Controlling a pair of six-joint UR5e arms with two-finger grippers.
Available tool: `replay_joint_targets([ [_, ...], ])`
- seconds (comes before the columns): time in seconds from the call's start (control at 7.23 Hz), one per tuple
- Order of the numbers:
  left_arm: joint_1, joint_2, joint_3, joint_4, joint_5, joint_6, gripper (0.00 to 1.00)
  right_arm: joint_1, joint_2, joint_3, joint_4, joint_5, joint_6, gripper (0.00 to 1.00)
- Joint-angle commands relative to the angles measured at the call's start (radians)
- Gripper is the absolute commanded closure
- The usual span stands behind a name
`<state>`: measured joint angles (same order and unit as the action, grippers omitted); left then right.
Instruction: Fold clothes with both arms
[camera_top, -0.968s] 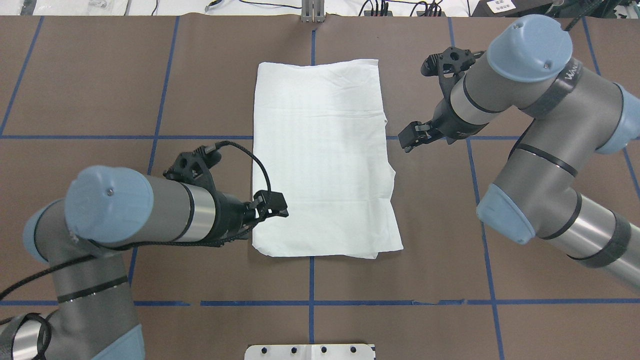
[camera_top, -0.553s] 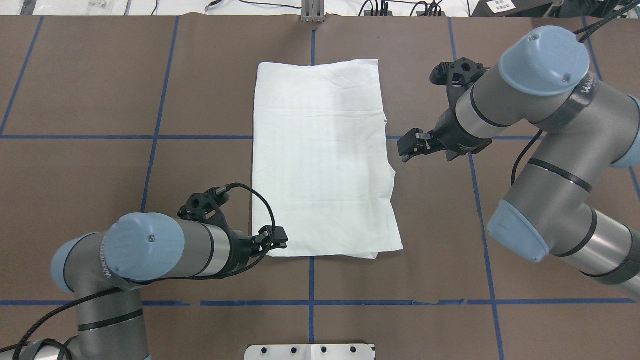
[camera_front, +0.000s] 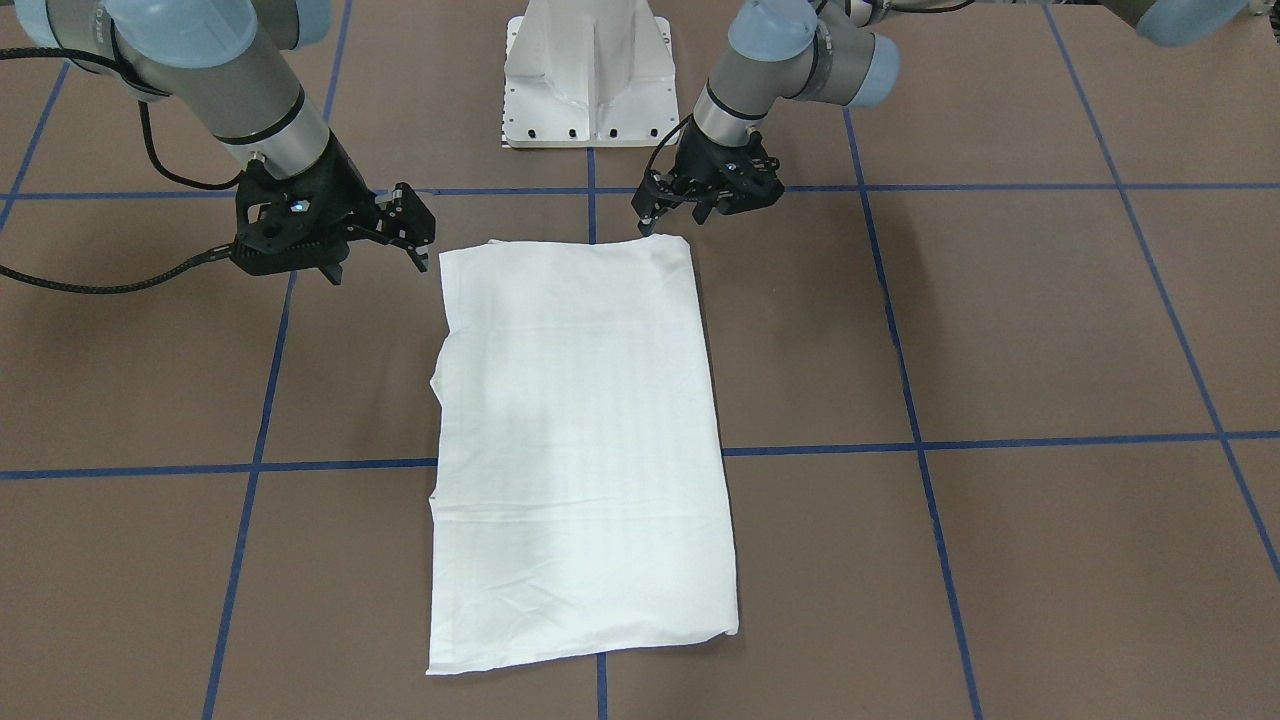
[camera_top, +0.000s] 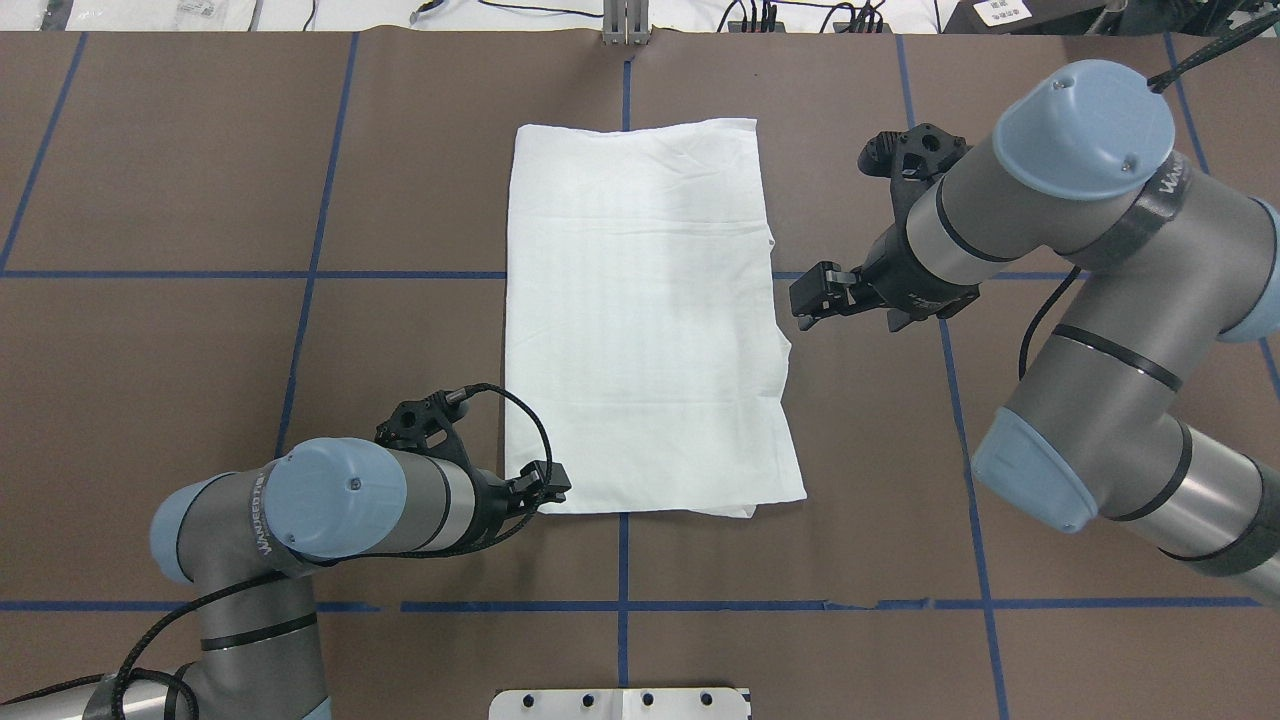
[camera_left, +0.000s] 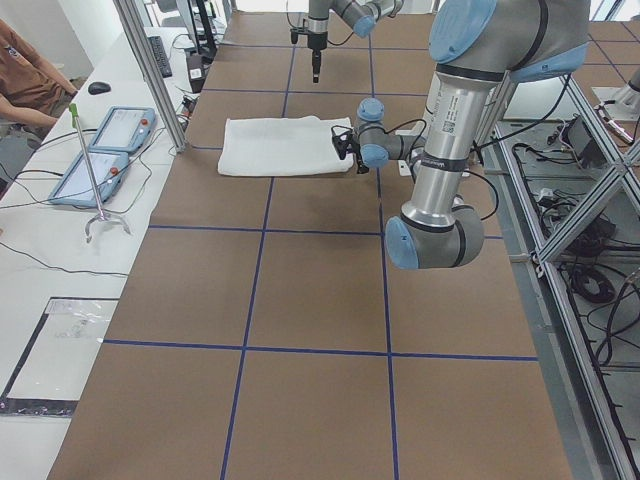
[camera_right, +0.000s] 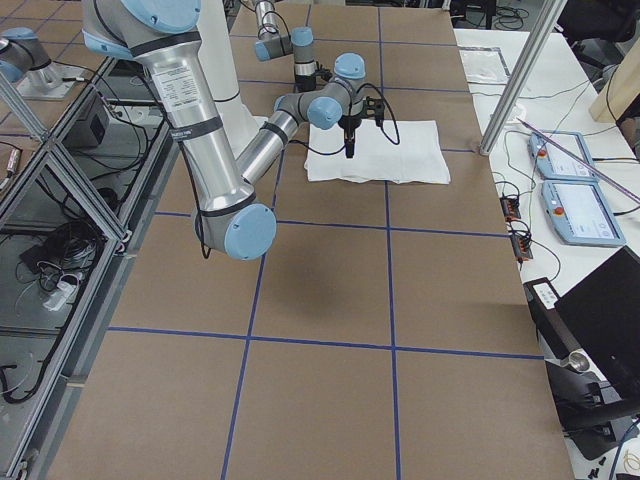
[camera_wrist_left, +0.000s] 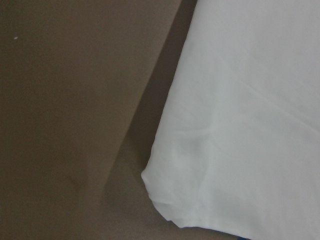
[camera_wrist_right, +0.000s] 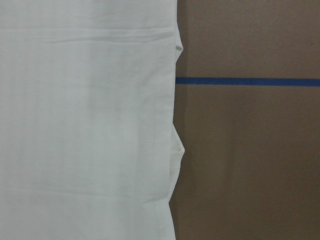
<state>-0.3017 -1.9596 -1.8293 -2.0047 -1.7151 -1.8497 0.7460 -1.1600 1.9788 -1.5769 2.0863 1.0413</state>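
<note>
My left gripper (camera_top: 548, 487) spread, empty; corner of the folded shirt (camera_top: 640, 320) just ahead of its tips. My right gripper (camera_top: 812, 298) spread, empty, beside the shirt's long edge. I'd go low, catch every layer, lift both sides evenly.

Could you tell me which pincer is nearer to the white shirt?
Left. The left pincer sits low at the near-left corner of the shirt; the right pincer hangs raised, off its right edge.

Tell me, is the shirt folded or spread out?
Folded: the shirt lies as a narrow rectangle, no sleeves or collar showing, with layered side edges.
</note>
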Motion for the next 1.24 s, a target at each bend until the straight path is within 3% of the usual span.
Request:
replay_joint_targets([
  [0.0,-0.004,-0.002,0.005,-0.002,0.012,0.001,0.11,0.001,-0.001,-0.001,0.0,-0.002,0.0,0.0],
  [0.55,-0.007,-0.025,0.039,-0.002,0.037,0.001,0.11,0.001,-0.003,-0.003,0.0,-0.003,-0.003,0.0],
  [1.11,-0.026,-0.041,0.053,-0.002,0.046,0.001,0.27,0.003,-0.004,-0.005,0.0,-0.002,-0.01,0.0],
])
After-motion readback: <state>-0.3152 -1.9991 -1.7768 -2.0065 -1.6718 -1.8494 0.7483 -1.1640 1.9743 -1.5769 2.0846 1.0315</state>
